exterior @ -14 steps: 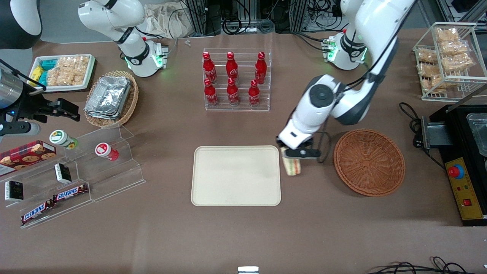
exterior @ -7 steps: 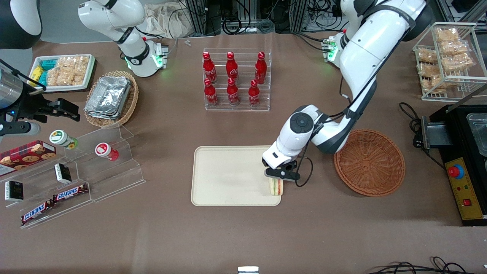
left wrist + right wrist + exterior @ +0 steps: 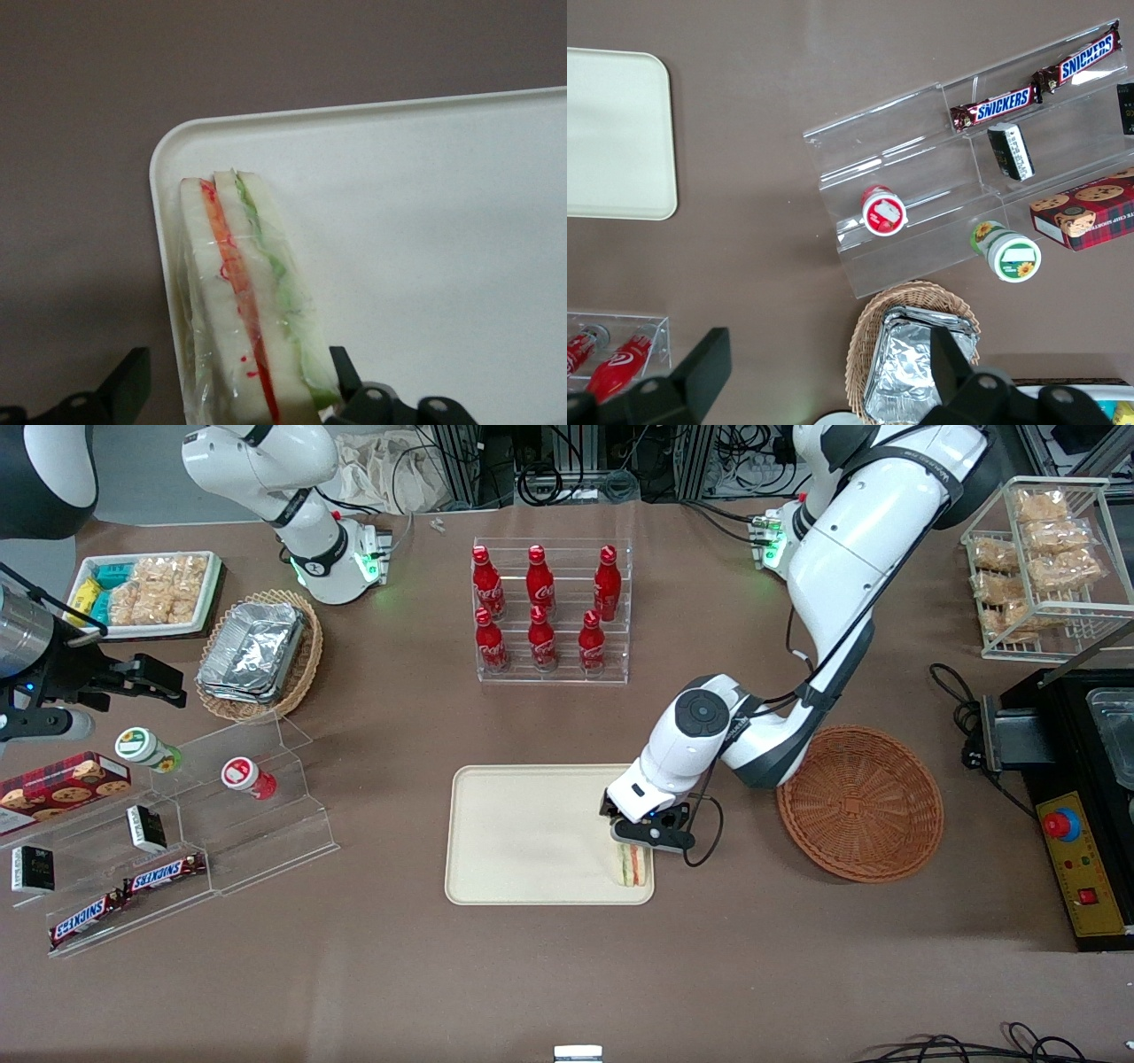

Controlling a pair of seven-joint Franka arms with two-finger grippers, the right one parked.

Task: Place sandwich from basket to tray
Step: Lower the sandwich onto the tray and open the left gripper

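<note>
Sandwich [image 3: 239,301] on tray [image 3: 425,230] corner, btwn spread gripper [image 3: 239,390] fingers [image 3: 128,385].

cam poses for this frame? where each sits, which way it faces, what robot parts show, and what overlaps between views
Front: high over the table, looking down; both arms show, tool above the sandwich on the tray.
Left wrist: on the working arm, facing down at the sandwich in the tray corner; fingertips spread beside it.
Right wrist: parked arm, looking down at snack shelves.
Shared: the tray appears in all three.

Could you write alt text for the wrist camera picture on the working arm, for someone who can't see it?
A wrapped sandwich stands on edge in a corner of the cream tray, between the open gripper fingers, with brown table alongside.
</note>
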